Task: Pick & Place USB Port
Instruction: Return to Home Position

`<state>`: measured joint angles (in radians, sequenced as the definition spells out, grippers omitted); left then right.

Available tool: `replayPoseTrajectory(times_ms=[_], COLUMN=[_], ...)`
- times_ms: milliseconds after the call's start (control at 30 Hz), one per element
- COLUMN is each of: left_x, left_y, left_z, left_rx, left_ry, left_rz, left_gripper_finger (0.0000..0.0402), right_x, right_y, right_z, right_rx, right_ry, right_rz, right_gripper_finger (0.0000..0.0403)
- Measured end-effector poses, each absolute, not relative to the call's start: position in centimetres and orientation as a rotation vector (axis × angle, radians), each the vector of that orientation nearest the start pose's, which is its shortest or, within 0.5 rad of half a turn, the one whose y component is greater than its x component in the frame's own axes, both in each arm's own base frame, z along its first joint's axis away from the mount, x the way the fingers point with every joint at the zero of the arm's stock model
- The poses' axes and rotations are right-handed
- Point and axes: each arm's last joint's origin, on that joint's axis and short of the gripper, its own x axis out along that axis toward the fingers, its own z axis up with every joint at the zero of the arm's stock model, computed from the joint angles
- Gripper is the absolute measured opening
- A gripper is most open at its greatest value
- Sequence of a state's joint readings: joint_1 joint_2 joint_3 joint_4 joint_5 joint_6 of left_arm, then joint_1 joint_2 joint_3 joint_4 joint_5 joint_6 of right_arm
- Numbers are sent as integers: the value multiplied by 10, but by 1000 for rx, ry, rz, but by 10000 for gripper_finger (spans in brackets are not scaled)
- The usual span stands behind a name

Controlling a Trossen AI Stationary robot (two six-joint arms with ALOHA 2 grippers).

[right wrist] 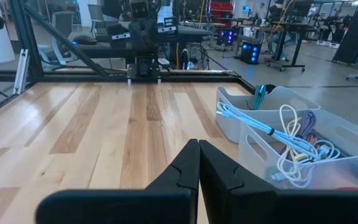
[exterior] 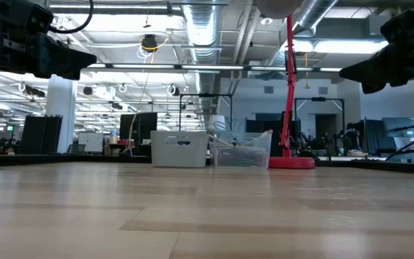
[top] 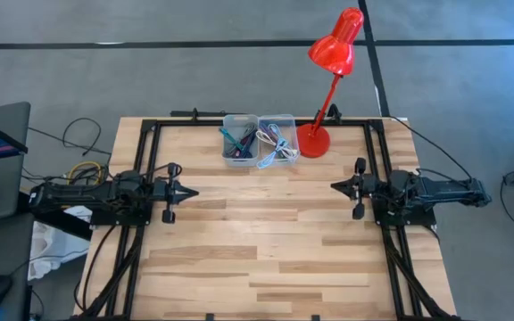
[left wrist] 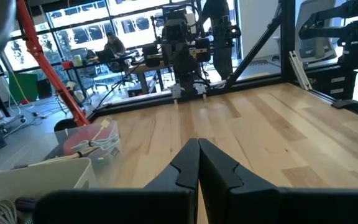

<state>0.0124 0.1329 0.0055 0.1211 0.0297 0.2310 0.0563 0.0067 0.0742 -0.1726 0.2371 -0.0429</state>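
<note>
**Colour rundown from above the bench**

The table is pale blond wood, butcher-block strips going from cream to honey. The frame around it is black, and so are the left gripper and right gripper, all matte. The lamp is loud glossy red, shade to base. The gray bin shows a teal cable. The transparent bin has a light blue cable and a white cable. The floor is gray with dark lines.

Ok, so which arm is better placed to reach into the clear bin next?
Probably the right. The right gripper sits nearer the clear bin than the left gripper, which has the gray bin nearer. Mind the red lamp beside that bin.
</note>
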Motion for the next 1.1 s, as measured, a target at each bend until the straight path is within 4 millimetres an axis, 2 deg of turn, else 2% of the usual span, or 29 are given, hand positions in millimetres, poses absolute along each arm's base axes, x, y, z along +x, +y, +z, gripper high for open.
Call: replayPoseTrajectory(times_ms=[1100], left_x=[106], left_y=[0], left_z=[168], left_rx=[231], left_ry=[-11], left_rz=[-16], left_gripper_finger=[6], right_x=[92], right_y=[-2], right_z=[171], right_rx=[-59], right_ry=[110], right_rz=[-178], right_gripper_finger=[0])
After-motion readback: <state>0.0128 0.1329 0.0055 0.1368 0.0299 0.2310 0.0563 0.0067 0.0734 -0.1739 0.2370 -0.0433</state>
